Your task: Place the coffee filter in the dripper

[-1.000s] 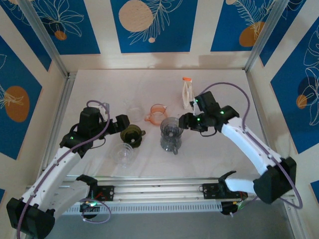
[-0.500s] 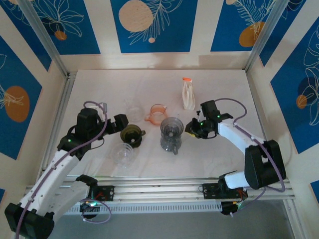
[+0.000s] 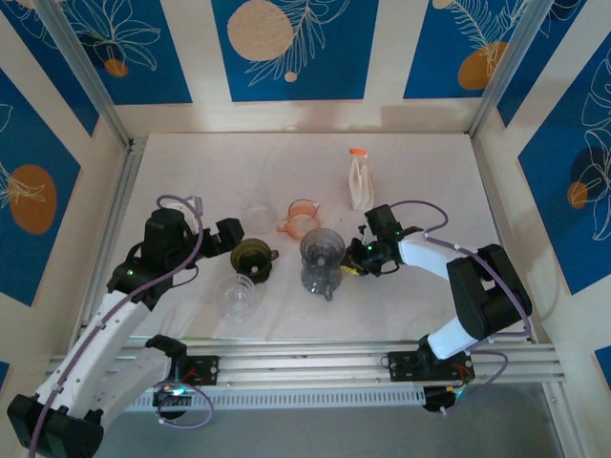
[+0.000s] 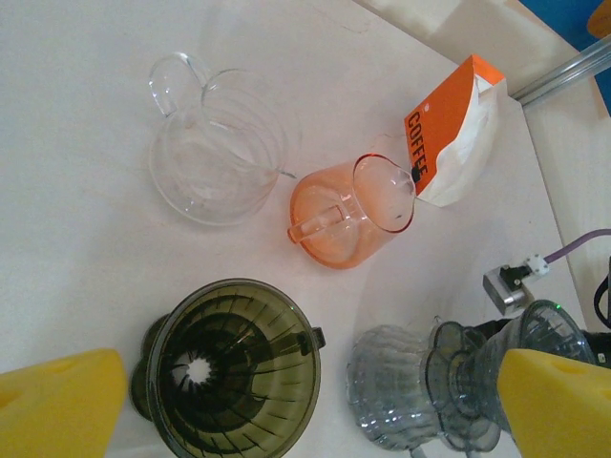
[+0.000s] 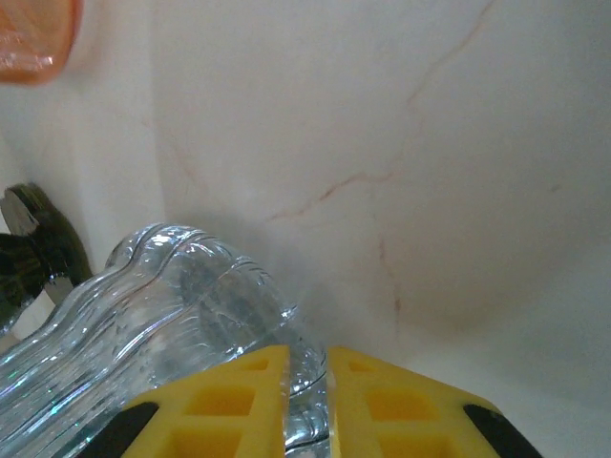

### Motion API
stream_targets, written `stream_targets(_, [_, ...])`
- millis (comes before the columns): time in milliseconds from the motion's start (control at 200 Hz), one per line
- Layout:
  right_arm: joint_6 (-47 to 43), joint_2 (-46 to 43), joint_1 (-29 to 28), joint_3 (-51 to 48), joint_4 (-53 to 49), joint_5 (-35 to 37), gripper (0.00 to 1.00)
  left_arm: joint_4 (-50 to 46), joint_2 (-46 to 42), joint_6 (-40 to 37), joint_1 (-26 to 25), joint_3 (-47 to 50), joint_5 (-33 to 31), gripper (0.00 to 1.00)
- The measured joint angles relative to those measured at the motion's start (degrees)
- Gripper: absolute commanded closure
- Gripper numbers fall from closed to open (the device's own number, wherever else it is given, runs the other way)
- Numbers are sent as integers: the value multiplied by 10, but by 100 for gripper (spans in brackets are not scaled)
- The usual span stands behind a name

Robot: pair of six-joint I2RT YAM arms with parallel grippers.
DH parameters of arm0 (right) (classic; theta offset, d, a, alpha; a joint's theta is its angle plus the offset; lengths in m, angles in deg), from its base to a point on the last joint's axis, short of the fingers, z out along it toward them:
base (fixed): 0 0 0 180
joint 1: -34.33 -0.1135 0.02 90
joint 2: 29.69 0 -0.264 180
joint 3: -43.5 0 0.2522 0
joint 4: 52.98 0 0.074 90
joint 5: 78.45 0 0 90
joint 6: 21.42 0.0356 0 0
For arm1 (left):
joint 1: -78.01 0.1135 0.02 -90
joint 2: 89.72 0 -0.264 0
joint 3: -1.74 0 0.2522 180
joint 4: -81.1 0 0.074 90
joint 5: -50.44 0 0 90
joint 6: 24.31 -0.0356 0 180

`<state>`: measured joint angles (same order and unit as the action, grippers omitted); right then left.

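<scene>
Orange translucent cup [image 4: 348, 215] just beside a coffee bag [image 4: 449, 134], clear handled glass jug [image 4: 215, 157], ribbed glass vessel [image 4: 396, 401], white marbled desk [image 4: 76, 191]

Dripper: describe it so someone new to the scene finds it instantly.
On the white table, look in the middle cluster of vessels, left of the clear ribbed carafe. The dripper is the only dark, olive-tinted piece: a ribbed funnel with a star-shaped hole, while its neighbours are clear glass or orange.
</scene>
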<state>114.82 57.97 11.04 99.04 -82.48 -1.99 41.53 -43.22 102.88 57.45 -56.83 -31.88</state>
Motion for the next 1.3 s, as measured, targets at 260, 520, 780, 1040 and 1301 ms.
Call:
stream_targets(260, [29,-1,-55,-7,20,4,82,0,0,0,0,1,-3,0])
stream_targets(520, [17,-98,-30,0,-47,74,62,0,-1,0,0,1,-7,0])
stream_targets(780, [-64,-148,0,161,-143,173,56,14,-1,-3,0,6,-22,0])
stream_targets(1040, [-147,-6,27,371,-180,268,74,29,-1,-3,0,13,-33,0])
stream_targets(1301, [-202,177,58,519,-228,319,79,31,-1,-11,0,13,-33,0])
